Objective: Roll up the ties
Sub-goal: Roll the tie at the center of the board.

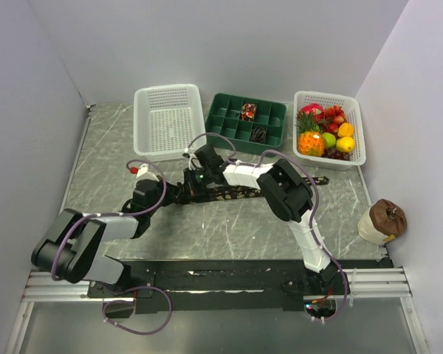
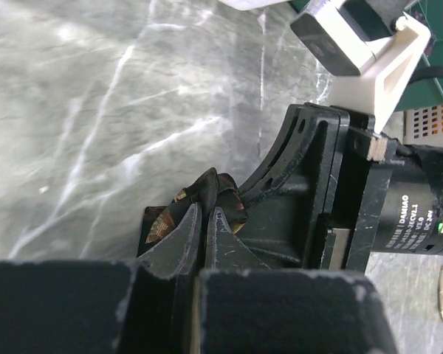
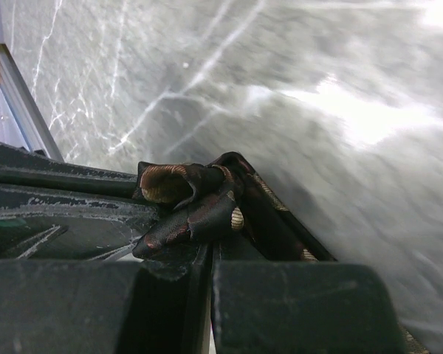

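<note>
A dark brown tie [image 1: 236, 192] with tan speckles lies stretched across the middle of the table, its far end [image 1: 321, 180] to the right. Its left end is bunched into a small fold. My left gripper [image 1: 167, 193] is shut on that fold, which shows in the left wrist view [image 2: 170, 215] between the closed tips [image 2: 204, 221]. My right gripper [image 1: 197, 177] is shut on the same bunched end [image 3: 196, 199], its tips [image 3: 210, 247] pinching the cloth. The two grippers sit close together. A reddish rolled tie [image 1: 248, 111] and a dark rolled tie [image 1: 258, 133] sit in the green tray [image 1: 229, 103].
A white empty basket [image 1: 168, 118] stands at the back left. A white basket of toy fruit [image 1: 354, 110] stands at the back right. A brown and white object [image 1: 382, 220] sits at the right edge. Purple cables loop over both arms.
</note>
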Controlling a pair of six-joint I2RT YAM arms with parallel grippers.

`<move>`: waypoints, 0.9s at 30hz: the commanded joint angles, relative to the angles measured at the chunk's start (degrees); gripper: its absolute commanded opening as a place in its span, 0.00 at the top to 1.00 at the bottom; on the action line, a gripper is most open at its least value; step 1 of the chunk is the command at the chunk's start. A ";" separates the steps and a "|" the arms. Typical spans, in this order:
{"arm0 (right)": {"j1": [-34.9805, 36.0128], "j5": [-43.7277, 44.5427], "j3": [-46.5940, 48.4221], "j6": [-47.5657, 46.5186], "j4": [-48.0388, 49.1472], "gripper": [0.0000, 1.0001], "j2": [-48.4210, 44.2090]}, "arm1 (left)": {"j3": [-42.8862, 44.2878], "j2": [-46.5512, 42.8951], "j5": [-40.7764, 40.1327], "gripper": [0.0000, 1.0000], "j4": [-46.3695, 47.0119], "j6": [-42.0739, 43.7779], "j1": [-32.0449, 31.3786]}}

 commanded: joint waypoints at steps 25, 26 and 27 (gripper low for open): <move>-1.98 2.24 7.09 -11.04 -18.47 1.00 -1.46 | 5.51 1.80 -3.33 0.99 -1.96 8.50 -12.63; -2.06 2.24 7.26 -11.31 -18.91 1.00 -1.63 | 5.51 1.01 -3.77 0.99 -2.40 8.50 -12.72; -2.06 2.33 7.53 -11.57 -19.52 1.00 -1.98 | 5.51 0.65 -4.21 0.99 -2.57 8.58 -12.63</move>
